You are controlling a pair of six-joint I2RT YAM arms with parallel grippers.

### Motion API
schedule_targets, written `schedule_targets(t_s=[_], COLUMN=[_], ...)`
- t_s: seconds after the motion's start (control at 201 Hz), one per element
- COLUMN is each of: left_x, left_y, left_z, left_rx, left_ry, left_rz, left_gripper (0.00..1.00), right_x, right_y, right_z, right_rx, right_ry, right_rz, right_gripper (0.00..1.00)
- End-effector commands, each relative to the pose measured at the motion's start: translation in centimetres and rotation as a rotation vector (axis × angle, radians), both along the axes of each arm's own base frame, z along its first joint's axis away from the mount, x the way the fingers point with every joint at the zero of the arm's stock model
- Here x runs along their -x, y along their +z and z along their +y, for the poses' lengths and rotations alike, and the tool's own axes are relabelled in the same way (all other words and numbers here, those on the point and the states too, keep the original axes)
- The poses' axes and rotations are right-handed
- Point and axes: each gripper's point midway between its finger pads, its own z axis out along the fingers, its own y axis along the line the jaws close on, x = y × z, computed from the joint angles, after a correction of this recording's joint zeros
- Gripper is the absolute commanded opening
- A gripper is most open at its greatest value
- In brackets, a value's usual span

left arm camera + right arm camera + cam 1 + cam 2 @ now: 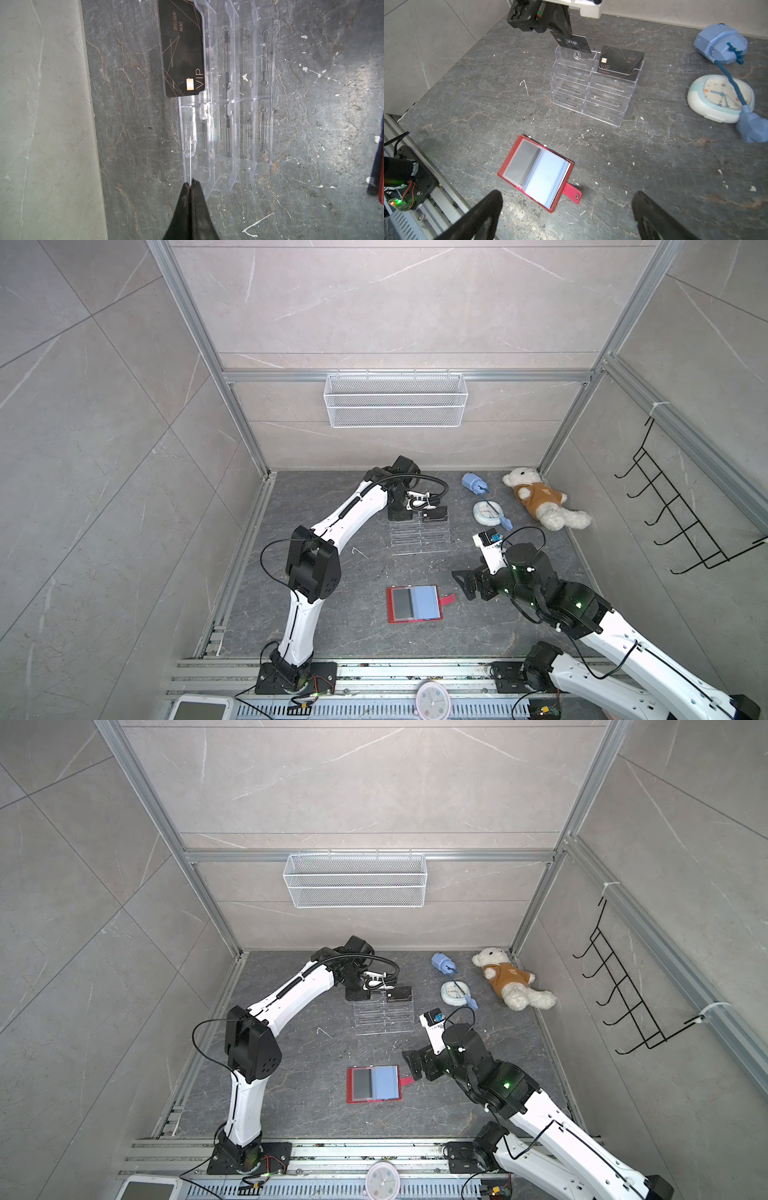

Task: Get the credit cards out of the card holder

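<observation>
- The left gripper (pixel 568 31) is pinching the black Vip card (pixel 573 42) by its upper edge. Its fingers (pixel 198 207) are pressing together on it, and in the left wrist view the card is showing only as a thin pale line running out from between the tips.
- The Vip card is hanging over the rear left pocket of the clear acrylic stand (pixel 591 91), toward the back of the table (pixel 675 166). I cannot tell whether it is touching the stand.
- The second card (pixel 620 60) is standing upright in the stand's rear right pocket, just beside the held one and clear of both grippers.
- The card holder (pixel 535 172) is lying open and flat near the front middle of the table, with its sleeves facing up and its snap tab (pixel 572 192) pointing toward the right gripper (pixel 566 216).
- The right gripper is hovering with its fingers (pixel 481 216) spread wide and gripping nothing. The card holder is lying just ahead of the fingertips, not between them.
</observation>
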Motion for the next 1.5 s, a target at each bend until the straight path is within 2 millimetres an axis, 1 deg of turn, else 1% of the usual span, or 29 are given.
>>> schedule_targets(t_s=[0.0,0.219,0.488,0.816,0.916,0.976,1.15,1.215,1.274,1.364,1.493], left_x=[-0.2,0.0,-0.5,0.1,-0.2,-0.3,-0.7,-1.0,-1.1,-1.5,-2.0], left_y=[0.0,-0.6,-1.6,-2.5,-2.9,-3.0,-3.1,-2.8,-2.7,-2.2,-1.7], left_z=[-0.4,-0.4,-0.3,-0.8,-0.8,-0.8,-0.9,-0.9,-0.9,-0.9,-0.8], left_rx=[0.003,-0.005,-0.015,-0.013,-0.019,-0.02,-0.015,-0.01,-0.011,-0.001,-0.001], left_ry=[0.01,0.011,0.031,0.015,0.021,0.027,0.041,0.049,0.053,0.073,0.087], left_rz=[0.005,0.024,0.017,0.04,0.035,0.027,0.012,0.001,-0.008,-0.029,-0.057], left_gripper=[0.0,0.0,0.0,0.0,0.0,0.05,0.12,0.18,0.21,0.28,0.31], right_x=[-0.1,-0.1,-0.1,-0.2,-0.1,0.0,0.0,0.0,0.0,0.0,0.0], right_y=[0.1,0.0,-0.4,-0.4,-0.5,-0.6,-0.6,-0.5,-0.6,-0.6,-0.7], right_z=[0.1,0.2,0.2,0.4,0.4,0.4,0.5,0.5,0.6,0.6,0.7], right_rx=[-0.001,-0.002,0.006,0.008,0.008,0.008,0.006,0.004,0.004,0.004,0.003], right_ry=[0.003,0.007,0.007,0.01,0.011,0.014,0.018,0.018,0.02,0.024,0.027], right_rz=[-0.002,0.001,0.013,0.017,0.021,0.023,0.025,0.024,0.027,0.03,0.033], right_gripper=[1.0,0.99,1.0,1.0,1.0,1.0,1.0,1.0,1.0,1.0,1.0])
